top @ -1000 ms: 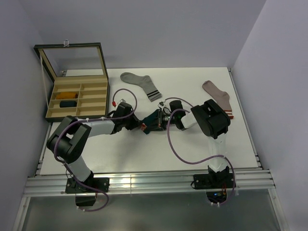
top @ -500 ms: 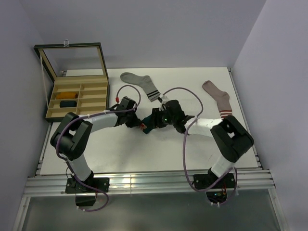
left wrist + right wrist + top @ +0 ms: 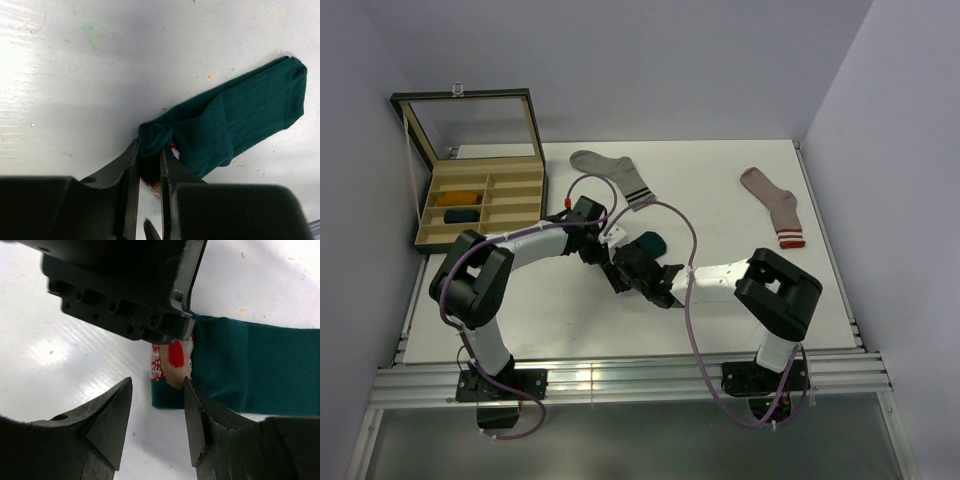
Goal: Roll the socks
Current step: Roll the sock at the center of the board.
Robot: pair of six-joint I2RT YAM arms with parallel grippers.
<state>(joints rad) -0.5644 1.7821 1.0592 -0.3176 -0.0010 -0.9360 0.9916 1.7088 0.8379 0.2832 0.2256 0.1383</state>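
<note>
Tabletop (image 3: 748, 335), two socks (image 3: 460, 199) in box (image 3: 526, 215), left end effector (image 3: 149, 167) clamped on teal sock (image 3: 240, 115), right one (image 3: 157, 390) apart.

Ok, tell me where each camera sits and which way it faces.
Top external: high behind the robot, looking down on the table; the left arm and right arm show.
Left wrist: on the left arm, looking down the left tool, shut on the teal sock.
Right wrist: on the right arm, looking past the open right tool at the left tool's body.
Shared: all three show the teal sock.
</note>
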